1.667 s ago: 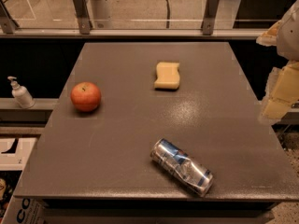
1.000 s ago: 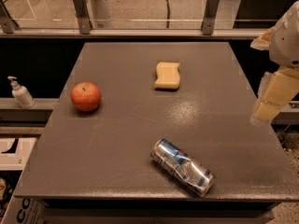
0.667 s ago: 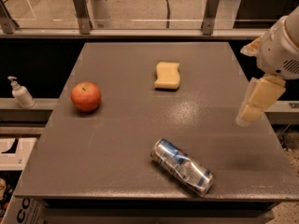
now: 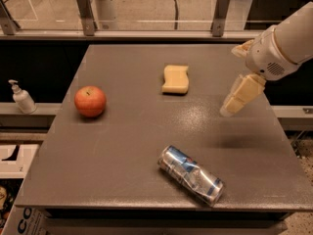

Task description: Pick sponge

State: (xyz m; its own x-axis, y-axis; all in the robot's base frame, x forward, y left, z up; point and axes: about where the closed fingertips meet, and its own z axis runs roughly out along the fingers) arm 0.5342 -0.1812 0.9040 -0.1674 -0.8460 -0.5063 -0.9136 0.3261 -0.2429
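Note:
The sponge [image 4: 175, 79] is a pale yellow foam block with wavy sides, lying flat on the grey table [image 4: 122, 146] at its far middle. My gripper [image 4: 235, 101] hangs above the right part of the table, to the right of the sponge and a little nearer the camera, apart from it and holding nothing. The white arm reaches in from the upper right.
A red apple [image 4: 90, 101] sits on the table's left side. A crushed silver and blue can [image 4: 191, 174] lies on its side near the front edge. A white pump bottle [image 4: 22, 97] stands on a ledge to the left. A railing runs behind the table.
My gripper has moved left from the table's right edge in over the tabletop, closer to the sponge. The sponge, apple and can have not moved.

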